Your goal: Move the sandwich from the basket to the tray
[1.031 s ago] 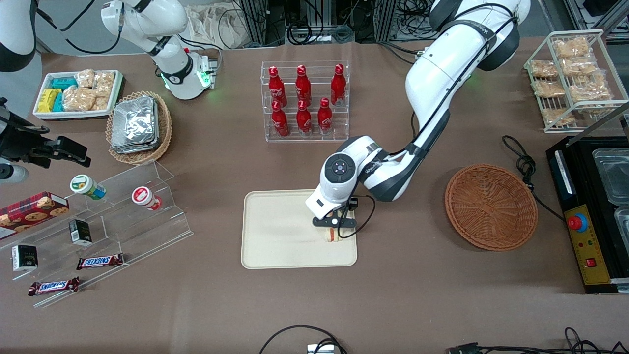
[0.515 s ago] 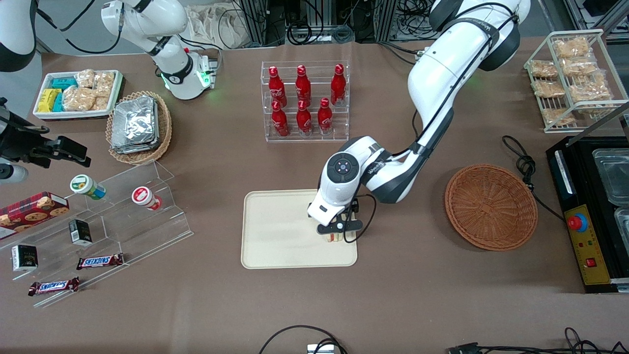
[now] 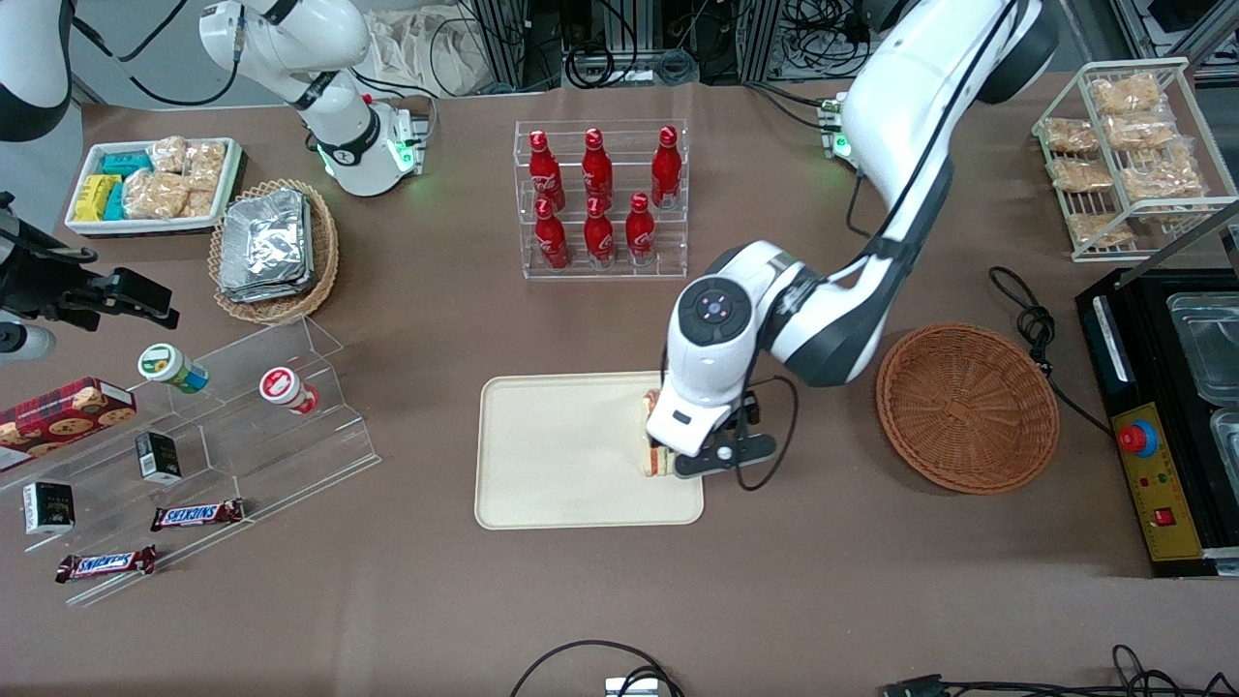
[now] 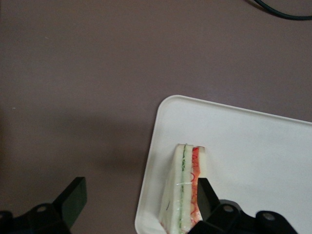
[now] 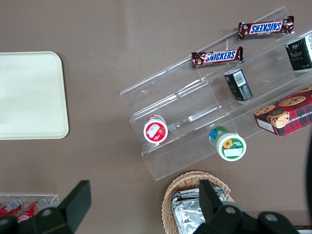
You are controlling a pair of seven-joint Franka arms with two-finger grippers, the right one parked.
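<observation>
**Release stage: sandwich set down on the tray**

The table [image 3: 823,600], brown and filling most of the front view, carried every item. The working arm [image 3: 900,145] reached from the upper right of the front view down toward the centre. The tray [image 3: 552,465], cream and rectangular, lay at lower centre of the front view; the basket [image 3: 968,407], reddish-brown wicker, stood at centre right, apart from the tray and holding nothing. The sandwich [image 3: 654,455] stood on edge on the tray, close to the rim nearest the basket, its red and green filling layers [image 4: 187,185] showing in the wrist view.

The step in hand appeared to be the lift after the release, with the transfer essentially complete. This step called for a clean lift straight up and away, so that no finger dragged or toppled the narrow upright wedge near the rim.

The gripper [image 4: 139,204] hung high over that corner of the tray with its fingers spread wide and gripping nothing. One finger [image 4: 204,197] showed by the sandwich's red-layered face; whether it touched could not be told. The other finger [image 4: 73,197] stood well clear, over bare table.
</observation>
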